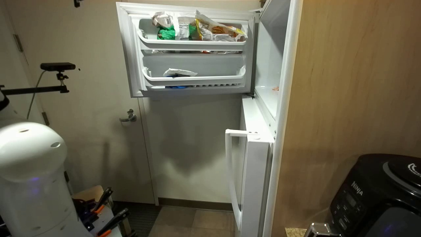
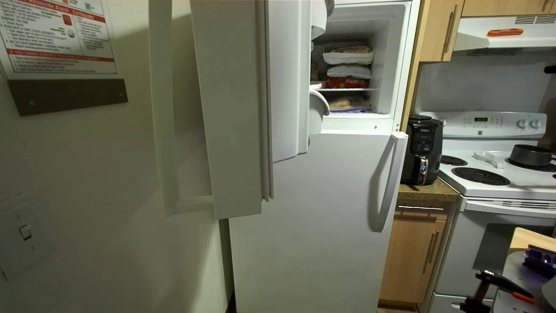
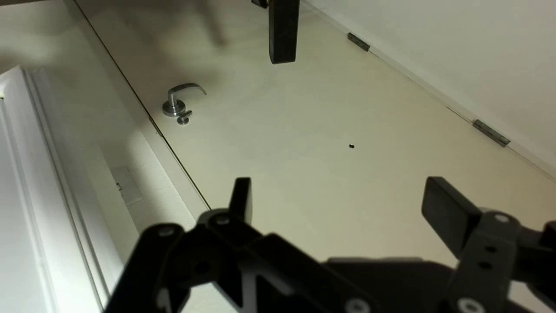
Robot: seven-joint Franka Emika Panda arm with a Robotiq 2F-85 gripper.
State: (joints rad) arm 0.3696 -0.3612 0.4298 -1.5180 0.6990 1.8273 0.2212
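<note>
Fingers (image 3: 451,213) stood wide apart in the wrist view, nothing between or against them, facing the room door (image 3: 321,130) with its lever (image 3: 180,98) well apart from them. Nearest, I judged, was the freezer door (image 1: 210,62), whose white edge ran down one side of the wrist view without touching them. It hung open above the closed fridge door (image 2: 312,243), swung out from the freezer (image 2: 386,69), its handle (image 2: 161,108) turned to the wall (image 2: 100,165). Bags (image 1: 220,31) leaned in its upper shelf (image 1: 194,42); a packet (image 1: 179,72) lay in the lower shelf (image 1: 220,78).

Handling it well, to my mind, asked for a slow arm (image 1: 36,154) and contact near the free edge, far from the hinge (image 1: 258,11), where light, steady pressure would have done most. A jolt could have tipped the bags out, loosely stacked as they looked. The handle seemed to me a poorer spot: so near the wall, it left scant room for spread fingers. Turning the arm before gaining clearance risked knocking the edge. Neither exterior view showed the fingers, so contact was best judged from the wrist view.
</note>
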